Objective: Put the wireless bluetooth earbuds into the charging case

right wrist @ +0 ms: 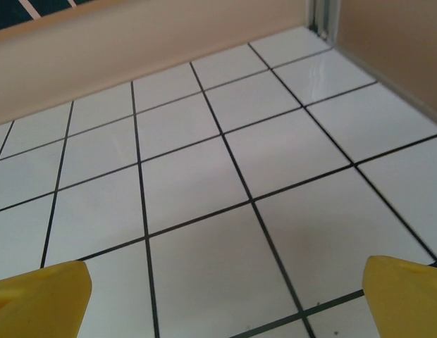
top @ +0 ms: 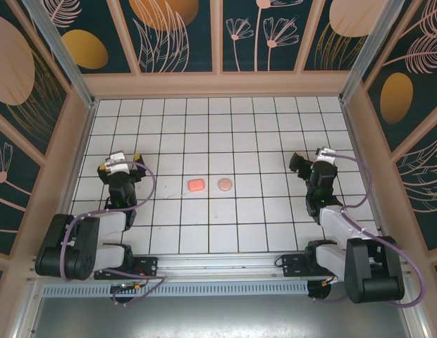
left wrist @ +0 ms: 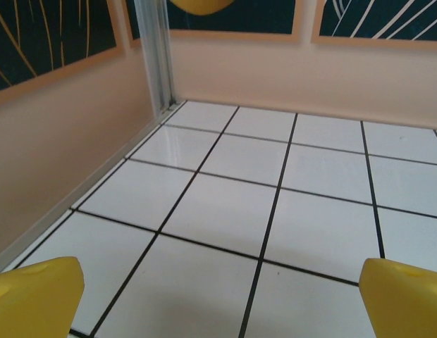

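Left pincer [top: 120,162], by the worktop's [top: 204,127] left edge, and right pincer [top: 314,158], by its right, both gape apart, empty. Mid-worktop, a salmon block [top: 197,185] lies just beside a pink disc [top: 224,184]; earbuds too small to discern.

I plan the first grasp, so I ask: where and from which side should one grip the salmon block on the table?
Probably across its two long edges, coming straight down from above. The salmon block lies flat and low on the table, longer left to right, so its shorter width is easier to pinch.
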